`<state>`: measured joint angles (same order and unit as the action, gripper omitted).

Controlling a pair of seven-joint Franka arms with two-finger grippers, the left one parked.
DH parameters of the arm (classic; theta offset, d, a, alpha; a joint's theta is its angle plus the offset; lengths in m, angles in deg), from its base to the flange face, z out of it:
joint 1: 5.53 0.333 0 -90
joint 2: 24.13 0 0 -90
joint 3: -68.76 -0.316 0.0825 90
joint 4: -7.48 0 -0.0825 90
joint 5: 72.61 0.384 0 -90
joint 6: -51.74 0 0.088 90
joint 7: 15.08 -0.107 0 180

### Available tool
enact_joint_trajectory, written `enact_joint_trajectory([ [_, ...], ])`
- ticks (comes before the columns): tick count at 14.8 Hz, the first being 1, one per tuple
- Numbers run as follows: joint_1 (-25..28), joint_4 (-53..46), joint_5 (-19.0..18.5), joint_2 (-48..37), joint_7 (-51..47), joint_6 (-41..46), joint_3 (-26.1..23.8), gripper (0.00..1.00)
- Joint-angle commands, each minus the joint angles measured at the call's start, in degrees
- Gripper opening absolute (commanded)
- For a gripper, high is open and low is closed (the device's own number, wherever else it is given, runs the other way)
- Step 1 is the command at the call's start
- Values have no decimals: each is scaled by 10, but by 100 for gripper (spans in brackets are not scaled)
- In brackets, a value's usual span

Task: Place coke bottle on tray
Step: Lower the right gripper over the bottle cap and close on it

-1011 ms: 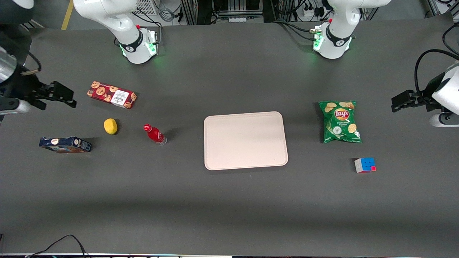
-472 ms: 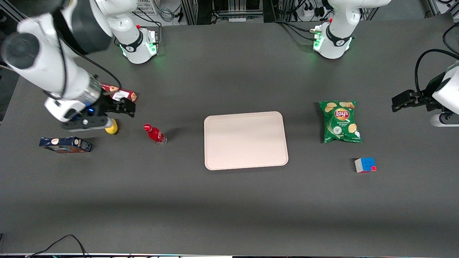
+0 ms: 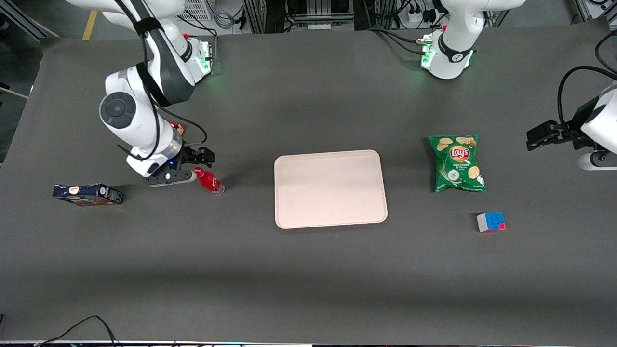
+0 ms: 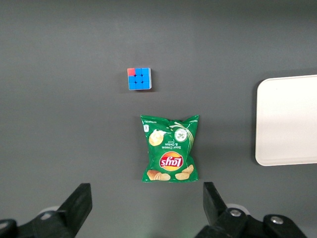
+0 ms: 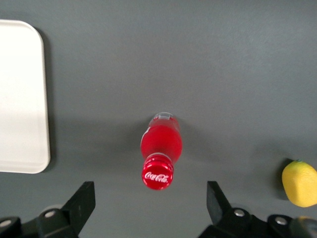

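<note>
gripper (image 3: 201, 156) spread wide, poised above the coke bottle (image 3: 208, 180) and holding nothing, both fingers (image 5: 82, 204) well apart either side of the red cap in the wrist view. bottle upright on the dark table (image 3: 308, 270), untouched, clear base down. tray (image 3: 330, 188) bare, resting toward the parked arm's end from the bottle, well apart from it. lemon (image 5: 299, 183) near the bottle. navy box (image 3: 87, 194) lying toward the working arm's end of the table.
</note>
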<state>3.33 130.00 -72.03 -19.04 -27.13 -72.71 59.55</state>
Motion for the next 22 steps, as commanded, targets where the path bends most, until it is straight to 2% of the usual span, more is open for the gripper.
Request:
enact_joint_trajectory([
  [1,-1,20,-23,11,-13,-30,-3,100],
  [7,-1,34,-25,27,-18,-66,-2,100],
  [8,-1,34,-26,27,-18,-66,-2,94],
  [10,-1,34,-32,27,-18,-67,-2,69],
  [12,-2,34,-34,27,-18,-70,-3,54],
  [13,-2,33,-33,26,-19,-70,-2,43],
  [16,-3,32,-33,26,-20,-71,-2,2],
  [20,-2,30,-33,-6,-58,-63,-3,0],
  [22,-2,14,-33,-35,-57,-17,-4,0],
])
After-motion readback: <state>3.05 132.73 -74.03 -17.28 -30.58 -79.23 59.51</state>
